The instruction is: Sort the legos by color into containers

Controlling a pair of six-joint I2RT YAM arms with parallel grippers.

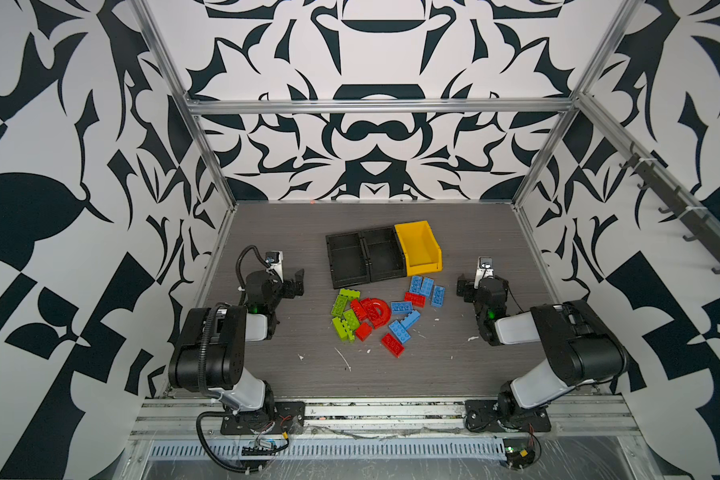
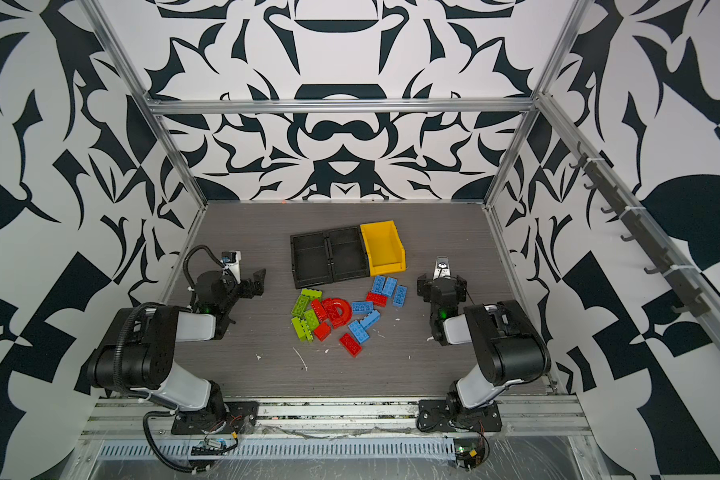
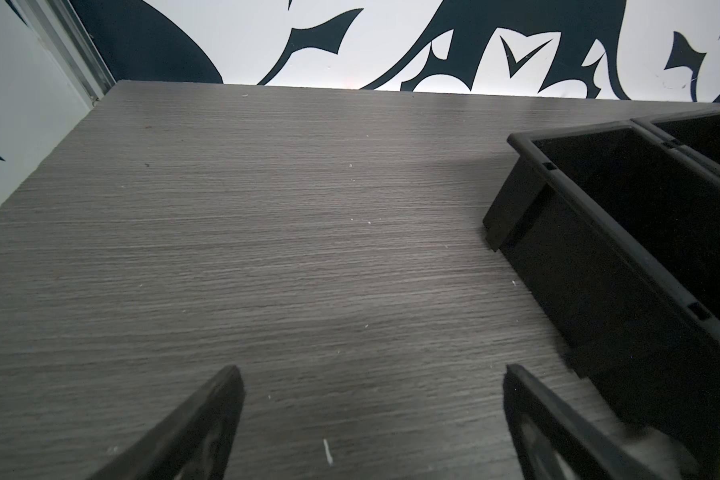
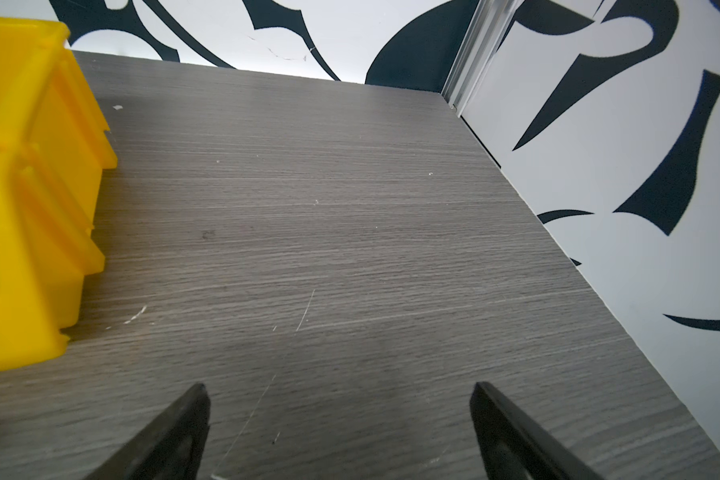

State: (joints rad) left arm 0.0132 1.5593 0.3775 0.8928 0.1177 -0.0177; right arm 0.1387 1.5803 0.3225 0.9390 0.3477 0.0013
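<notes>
Jaws on both sides stand fully apart and hold nothing. The left gripper [image 1: 297,283] hangs low over bare table [image 1: 267,365], beside the black bins [image 1: 348,259]. Its wrist view shows only wood grain between the fingers.

All the legos lie loose in front of the bins, none sorted yet. Green legos [image 1: 344,312] are to the left, red legos [image 1: 393,345] and the arch [image 1: 378,312] in the middle. Blue legos [image 1: 425,286] are to the right, just before the yellow bin [image 1: 417,245]. The right gripper [image 1: 482,284] hangs near the blue group, also over bare table.

The first pick is the step in hand, I judge. It is best to start at the edges, with each arm taking an outlying brick on its own side. Grip it across the short sides, clear of its neighbours. The touching reds round the arch are better left until space opens.
</notes>
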